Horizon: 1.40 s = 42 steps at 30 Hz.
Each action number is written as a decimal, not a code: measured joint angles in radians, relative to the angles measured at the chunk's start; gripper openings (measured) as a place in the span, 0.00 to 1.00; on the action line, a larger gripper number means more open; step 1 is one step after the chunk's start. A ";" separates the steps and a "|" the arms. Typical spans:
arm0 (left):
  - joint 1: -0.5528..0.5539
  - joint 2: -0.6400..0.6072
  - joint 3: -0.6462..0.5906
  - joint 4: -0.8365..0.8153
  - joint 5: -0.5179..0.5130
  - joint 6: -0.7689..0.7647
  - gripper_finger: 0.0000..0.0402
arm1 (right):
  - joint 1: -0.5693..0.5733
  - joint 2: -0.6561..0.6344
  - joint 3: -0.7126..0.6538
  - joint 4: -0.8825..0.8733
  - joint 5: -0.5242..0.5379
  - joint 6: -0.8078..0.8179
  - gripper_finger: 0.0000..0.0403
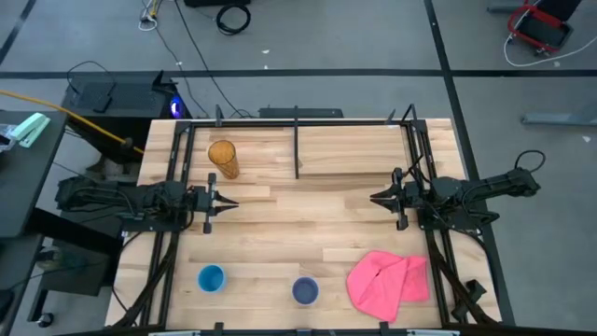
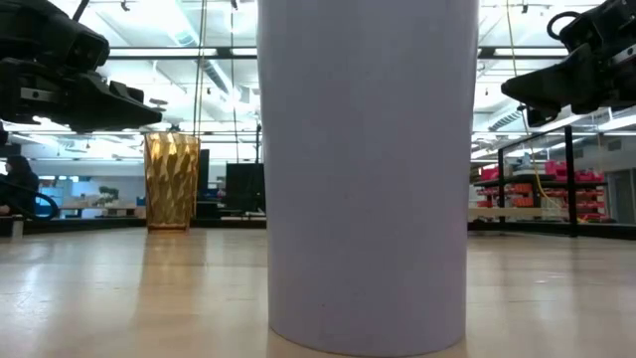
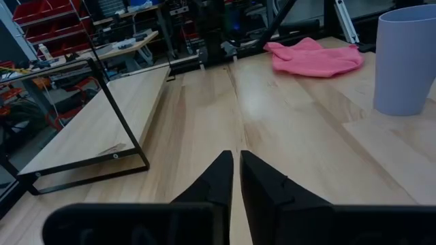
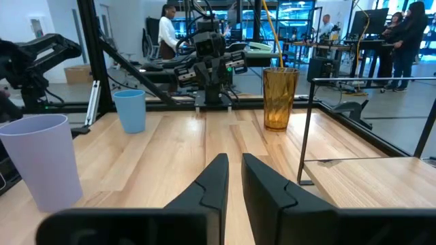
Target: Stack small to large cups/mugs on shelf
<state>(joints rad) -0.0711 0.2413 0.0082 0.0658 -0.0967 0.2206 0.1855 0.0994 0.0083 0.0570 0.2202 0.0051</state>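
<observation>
Nothing was stacked yet. The shelf (image 1: 350, 149) lay along the table's (image 1: 280, 238) far edge, bare. The amber tumbler (image 1: 222, 159) stood upright just beyond the left pincer (image 1: 224, 203), nearest that arm. The blue cup (image 1: 211, 278) and lavender cup (image 1: 305, 290) stood near the front edge. Both pincers, the right pincer (image 1: 378, 198) included, were narrow and held nothing.

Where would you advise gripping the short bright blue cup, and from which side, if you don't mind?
Probably by its rim, from straight above: the bright blue cup stands upright, mouth open, with bare table all round. One finger inside, one outside the wall. The left gripper is nearer.
</observation>
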 joint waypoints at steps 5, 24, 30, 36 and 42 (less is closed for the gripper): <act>0.000 0.000 0.000 0.002 0.000 0.005 0.07 | 0.000 0.000 0.000 0.000 0.000 0.000 0.12; 0.000 0.000 0.000 0.121 -0.002 -0.589 0.08 | 0.000 0.000 0.000 0.000 0.000 -0.086 0.12; 0.003 0.000 0.000 0.161 -0.008 -0.595 0.07 | 0.000 0.000 0.000 0.000 0.000 -0.031 0.12; 0.002 0.001 0.000 0.245 -0.015 -0.600 0.09 | 0.000 0.000 0.000 0.002 0.000 -0.057 0.12; 0.000 0.001 0.000 0.438 0.043 -0.646 0.07 | 0.000 0.000 0.000 0.140 0.000 0.145 0.12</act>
<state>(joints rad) -0.0711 0.2420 0.0083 0.5040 -0.0533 -0.4257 0.1852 0.0998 0.0082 0.1970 0.2207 0.1498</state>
